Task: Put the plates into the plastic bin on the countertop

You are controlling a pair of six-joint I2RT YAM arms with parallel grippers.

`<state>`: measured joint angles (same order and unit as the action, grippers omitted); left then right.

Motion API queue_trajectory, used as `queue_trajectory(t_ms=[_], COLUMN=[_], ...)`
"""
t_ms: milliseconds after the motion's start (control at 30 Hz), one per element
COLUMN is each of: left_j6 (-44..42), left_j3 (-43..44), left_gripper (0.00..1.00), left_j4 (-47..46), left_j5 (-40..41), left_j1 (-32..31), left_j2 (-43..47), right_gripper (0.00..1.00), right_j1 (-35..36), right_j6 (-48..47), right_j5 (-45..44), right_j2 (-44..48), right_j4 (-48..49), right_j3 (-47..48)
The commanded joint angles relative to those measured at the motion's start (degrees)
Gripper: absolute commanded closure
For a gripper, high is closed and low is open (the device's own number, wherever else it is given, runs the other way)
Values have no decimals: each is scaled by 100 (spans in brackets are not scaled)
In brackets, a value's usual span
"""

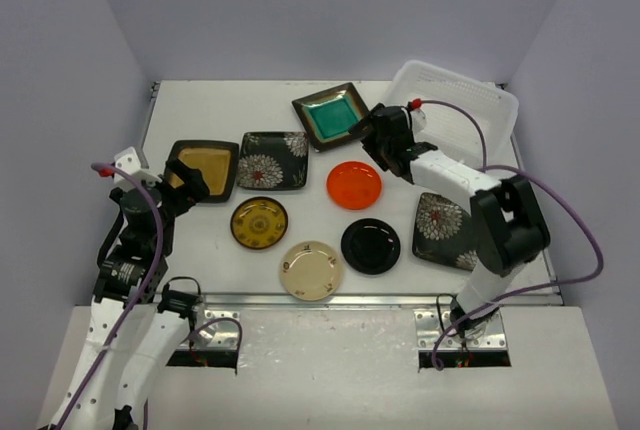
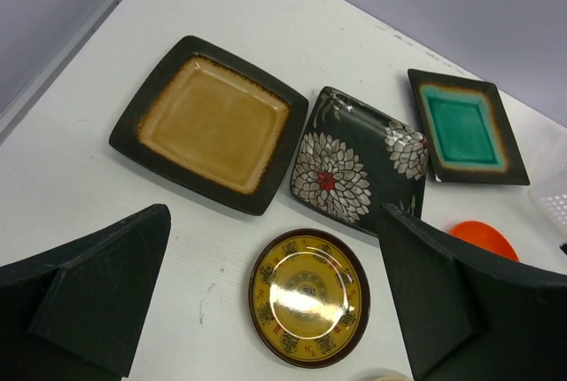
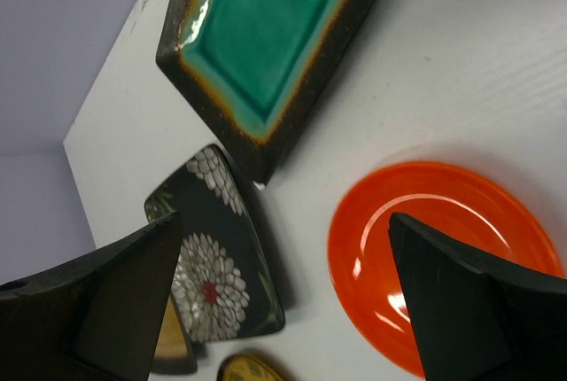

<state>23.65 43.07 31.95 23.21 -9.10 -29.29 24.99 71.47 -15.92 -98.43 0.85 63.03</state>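
Observation:
All eight plates lie on the white countertop (image 1: pixel 200 110): teal square (image 1: pixel 330 116), mustard square (image 1: pixel 203 169), black floral square (image 1: pixel 273 160), second floral square (image 1: pixel 445 230), orange round (image 1: pixel 354 185), black round (image 1: pixel 370 246), cream round (image 1: pixel 311 270), brown-yellow patterned round (image 1: pixel 259 222). The plastic bin (image 1: pixel 470 110) stands at the back right with no plate in it. My left gripper (image 1: pixel 185 182) is open and empty over the mustard plate's near edge; its wrist view shows the patterned plate (image 2: pixel 308 297) below the fingers. My right gripper (image 1: pixel 375 140) is open and empty, between the teal plate (image 3: pixel 261 40) and the orange plate (image 3: pixel 443 257).
Grey walls close in the table on the left, back and right. A metal rail (image 1: pixel 330 300) runs along the front edge. The right arm's purple cable arcs over the bin's near side. A corner of the bin shows in the left wrist view (image 2: pixel 554 199).

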Motion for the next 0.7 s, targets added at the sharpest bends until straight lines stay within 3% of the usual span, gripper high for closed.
queue_trajectory(t_ms=[0,133,367,667], left_j6=[-123,-153,-126,-124], left_j3=[6,-4,-2,0], left_gripper=[0,0,0,0], left_j4=[-286,-316,-312,-303], left_j5=[-137,-176,-92,-115], left_j1=[-65,-74,-67,-74], left_j2=[-15,144,222,196], right_gripper=[4,15,25,41], right_j1=[85,91,94,24], right_j6=[752,1007,1315,1640], right_j5=[-622,-641,-676,-755], right_j2=[-949,-1641,-2372,-2971], right_j4=[-30,-58,-392,-445], right_j3=[1070,1647,2235,2460])
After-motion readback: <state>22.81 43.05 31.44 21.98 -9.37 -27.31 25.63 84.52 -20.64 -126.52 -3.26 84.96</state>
